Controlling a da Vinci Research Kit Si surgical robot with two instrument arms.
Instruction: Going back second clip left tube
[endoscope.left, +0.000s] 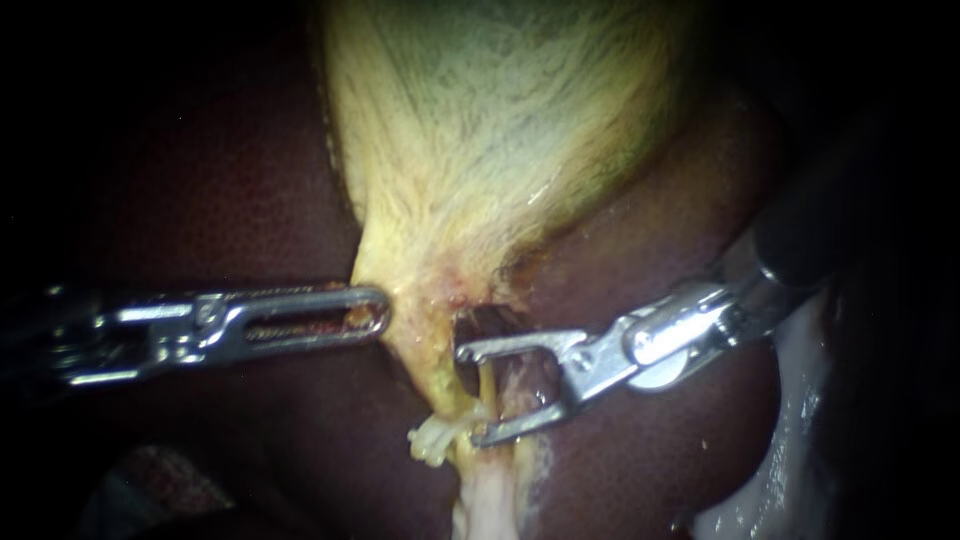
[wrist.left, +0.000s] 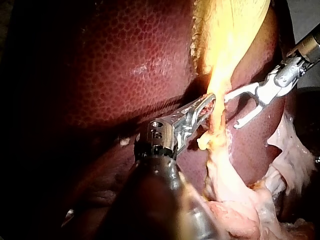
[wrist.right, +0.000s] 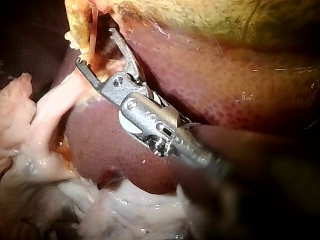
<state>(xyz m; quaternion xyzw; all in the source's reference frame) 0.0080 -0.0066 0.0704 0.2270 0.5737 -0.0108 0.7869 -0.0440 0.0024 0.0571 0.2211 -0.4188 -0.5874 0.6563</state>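
The left tube, a yellowish tube with a pale clip on it, runs down from the narrow end of the gallbladder, with the liver behind it. A thinner tube just to its right stands between the spread jaws of our right instrument. Those jaws grip neither tube. Our left instrument comes in level, its jaws pinching the gallbladder's edge at the neck.

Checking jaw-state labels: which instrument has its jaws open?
The right instrument: its two jaws stand spread apart with a tube between them. The left instrument has its jaws together, clamped on the gallbladder.
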